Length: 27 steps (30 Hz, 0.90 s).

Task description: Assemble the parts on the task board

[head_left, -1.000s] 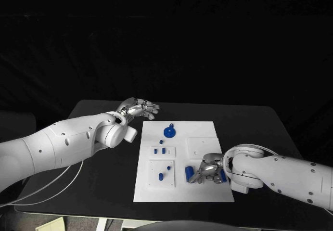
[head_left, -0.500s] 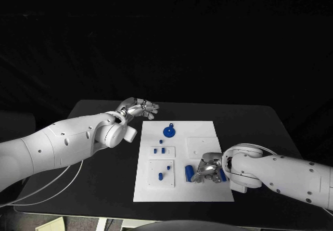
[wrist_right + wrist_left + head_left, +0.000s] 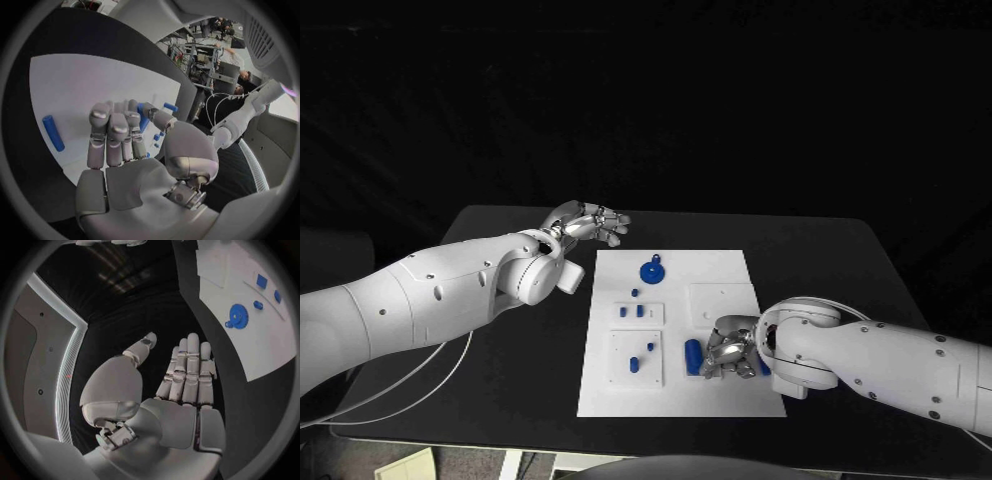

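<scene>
Right hand (image 3: 728,355) lay low over the near right part of the board (image 3: 718,270), fingers curled in but holding nothing, a short blue peg (image 3: 144,116) resting on the board beside the thumb, as the right wrist view showed. A second, longer blue bar (image 3: 692,357) lay flat on the board just beside this hand, on its thumbless side, apart from the fingers. Left hand (image 3: 589,222) hovered off the board over the bare table (image 3: 834,260), beyond the board's far left corner, fingers loosely together and extended, holding nothing. Nearest that hand stood the blue gear (image 3: 652,271), round, toothed at its rim, with a small tab at its far side. Between gear and right hand lay two raised white plates (image 3: 638,314) bearing small blue pins.

Step in hand, as judged: the right hand was hovering empty beside the peg. The next move would call for grasping a peg, then fine alignment of peg to hole, then a straight press; which hole was meant could not be told.

Materials: parts appeared to be hard, smooth blue plastic; the board matte white and flat; the table matte black; the hands of bright segmented metal.
</scene>
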Available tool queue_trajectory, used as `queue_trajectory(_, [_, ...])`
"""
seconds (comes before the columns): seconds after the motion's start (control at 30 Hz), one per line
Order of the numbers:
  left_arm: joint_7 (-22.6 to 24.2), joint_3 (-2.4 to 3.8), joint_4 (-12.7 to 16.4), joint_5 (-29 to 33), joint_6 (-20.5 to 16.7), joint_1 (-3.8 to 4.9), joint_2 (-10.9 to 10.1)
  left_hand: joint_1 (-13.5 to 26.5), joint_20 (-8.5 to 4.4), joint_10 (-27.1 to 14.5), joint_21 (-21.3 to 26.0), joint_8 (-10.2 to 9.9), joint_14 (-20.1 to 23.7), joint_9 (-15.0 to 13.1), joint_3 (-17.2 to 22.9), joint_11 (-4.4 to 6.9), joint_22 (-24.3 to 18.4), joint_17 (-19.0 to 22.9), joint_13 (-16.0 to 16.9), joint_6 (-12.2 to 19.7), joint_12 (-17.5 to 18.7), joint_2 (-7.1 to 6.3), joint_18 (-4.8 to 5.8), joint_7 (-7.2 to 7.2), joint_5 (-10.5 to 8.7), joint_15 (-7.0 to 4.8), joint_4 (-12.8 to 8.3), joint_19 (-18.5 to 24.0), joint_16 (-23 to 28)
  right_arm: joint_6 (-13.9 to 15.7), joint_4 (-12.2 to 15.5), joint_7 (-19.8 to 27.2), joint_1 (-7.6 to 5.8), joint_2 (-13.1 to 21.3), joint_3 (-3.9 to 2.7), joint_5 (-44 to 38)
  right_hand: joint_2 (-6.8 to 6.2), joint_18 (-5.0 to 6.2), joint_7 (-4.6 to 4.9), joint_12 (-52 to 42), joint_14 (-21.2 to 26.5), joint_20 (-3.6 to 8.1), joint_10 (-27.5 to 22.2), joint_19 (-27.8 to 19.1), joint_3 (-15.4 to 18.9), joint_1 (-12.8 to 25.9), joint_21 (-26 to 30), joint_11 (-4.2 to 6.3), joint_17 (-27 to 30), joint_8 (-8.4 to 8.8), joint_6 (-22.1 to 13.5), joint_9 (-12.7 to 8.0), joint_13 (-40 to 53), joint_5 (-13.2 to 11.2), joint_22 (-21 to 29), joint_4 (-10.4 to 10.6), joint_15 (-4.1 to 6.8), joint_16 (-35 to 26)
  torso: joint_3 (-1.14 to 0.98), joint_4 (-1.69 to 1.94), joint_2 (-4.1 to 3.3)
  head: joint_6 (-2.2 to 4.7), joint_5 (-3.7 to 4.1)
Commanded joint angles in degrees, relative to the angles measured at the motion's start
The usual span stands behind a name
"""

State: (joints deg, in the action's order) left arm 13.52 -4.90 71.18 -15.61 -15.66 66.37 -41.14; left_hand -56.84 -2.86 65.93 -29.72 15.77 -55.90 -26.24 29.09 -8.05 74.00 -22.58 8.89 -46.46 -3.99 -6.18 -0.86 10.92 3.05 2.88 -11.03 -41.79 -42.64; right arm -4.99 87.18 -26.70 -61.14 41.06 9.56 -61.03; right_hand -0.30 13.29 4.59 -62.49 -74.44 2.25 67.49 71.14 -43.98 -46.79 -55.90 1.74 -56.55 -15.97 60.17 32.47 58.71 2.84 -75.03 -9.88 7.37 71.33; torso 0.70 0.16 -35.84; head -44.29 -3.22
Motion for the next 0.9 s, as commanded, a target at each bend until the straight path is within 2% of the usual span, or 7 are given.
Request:
queue_trajectory(0.03, [0.4, 0.04, 0.1, 0.3, 0.3, 0.04, 0.1, 0.3, 0.19, -0.2, 0.3, 0.2, -0.3, 0.0, 0.0, 0.07, 0.1, -0.1, -0.1, 0.4, 0.0, 0.15, -0.23, -0.1, -0.12, 0.14, 0.3, -0.4, 0.2, -1.8, 0.0, 0.2, -0.03, -0.2, -0.06, -0.7, -0.31, 1.62, 0.14, 0.4, -0.4, -0.33, 0.5, 0.1, -0.4, -0.2, -0.5, -0.11, -0.1, -0.28, 0.5, 0.0, 0.1, 0.0, -0.8, -0.2, 0.04, 0.2, 0.02, -0.02, 0.01, -0.05, -0.06])
queue_trajectory(0.13, [0.4, 0.04, 0.1, 0.3, 0.3, 0.04, 0.0, 0.3, 0.19, -0.3, 0.3, 0.2, -0.3, 0.0, 0.0, 0.07, 0.1, -0.1, -0.1, 0.4, 0.0, 0.15, -0.23, -0.1, -0.12, 0.14, 0.3, -0.4, 0.2, -2.4, 0.1, 0.2, -0.03, -0.1, -0.06, -0.4, -2.34, 1.61, 0.18, 0.4, -0.4, -0.49, 0.6, 0.2, 0.6, 0.9, -0.7, -0.14, -0.2, -0.27, 0.5, 0.0, 0.1, 0.0, -0.9, -0.8, 0.0, 0.2, 0.03, -0.01, 0.03, -0.15, -0.13])
queue_trajectory(0.33, [0.3, 0.04, 0.1, 0.3, 0.3, 0.04, 0.0, 0.3, 0.19, -0.3, 0.3, 0.2, -0.3, 0.0, 0.0, 0.07, 0.1, -0.1, -0.1, 0.4, 0.0, 0.15, -0.23, -0.1, -0.12, 0.14, 0.3, -0.4, 0.2, -3.0, 0.1, 0.1, -0.04, 0.1, -0.06, -0.4, -6.01, 1.71, 0.2, 0.7, -0.5, -0.63, 0.7, 0.1, 5.6, 3.1, -0.9, -0.21, -0.3, -0.03, 0.4, -0.3, 0.3, 1.2, -0.9, -3.9, -0.04, 0.1, 0.0, -0.03, 0.02, -0.15, -0.13])
queue_trajectory(0.5, [0.3, 0.04, 0.1, 0.3, 0.3, 0.04, -0.1, 0.3, 0.19, -0.3, 0.3, 0.2, -0.3, 0.0, 0.0, 0.07, 0.1, -0.1, -0.1, 0.4, 0.0, 0.15, -0.23, -0.11, -0.11, 0.14, 0.3, -0.4, 0.3, -3.5, 0.3, 0.3, -0.04, 0.4, -0.06, -0.4, -8.32, 1.71, 0.19, 0.9, -0.5, -0.43, 0.6, 0.0, 8.3, 3.1, -0.7, -0.16, -0.3, 0.07, 0.4, -0.4, 0.6, 1.3, -0.7, -5.6, 0.02, -0.1, -0.02, -0.03, 0.0, -0.24, -0.2])
queue_trajectory(0.73, [0.3, 0.04, 0.1, 0.3, 0.3, 0.04, -0.1, 0.3, 0.19, -0.3, 0.3, 0.2, -0.3, 0.0, 0.0, 0.07, 0.1, -0.1, -0.1, 0.4, 0.0, 0.14, -0.23, -0.11, -0.12, 0.14, 0.3, -0.4, 0.3, -2.9, 0.4, 0.3, -0.04, 0.6, -0.06, -0.4, -9.36, 1.71, 0.19, 1.0, -0.5, -0.35, 0.5, 0.0, 8.7, 2.5, -0.7, -0.15, -0.3, 0.11, 0.4, -0.4, 0.6, 1.4, -0.6, -6.0, 0.03, -0.1, -0.04, -0.05, 0.03, -0.25, -0.19])
queue_trajectory(0.9, [0.3, 0.04, 0.1, 0.3, 0.4, 0.04, -0.1, 0.3, 0.19, -0.3, 0.3, 0.2, -0.3, 0.0, 0.0, 0.07, 0.1, -0.2, -0.1, 0.4, 0.0, 0.14, -0.23, -0.11, -0.11, 0.14, 0.3, -0.4, 0.3, -2.3, 0.4, 0.2, -0.04, 0.6, -0.06, -0.4, -7.87, 1.71, 0.15, 1.1, -0.6, -0.32, 0.7, 0.2, 9.0, 2.5, -0.5, -0.11, -0.3, 0.1, 0.5, -0.4, 0.7, 1.4, -0.5, -5.1, 0.07, -0.2, -0.04, -0.05, -0.01, -0.3, -0.22])
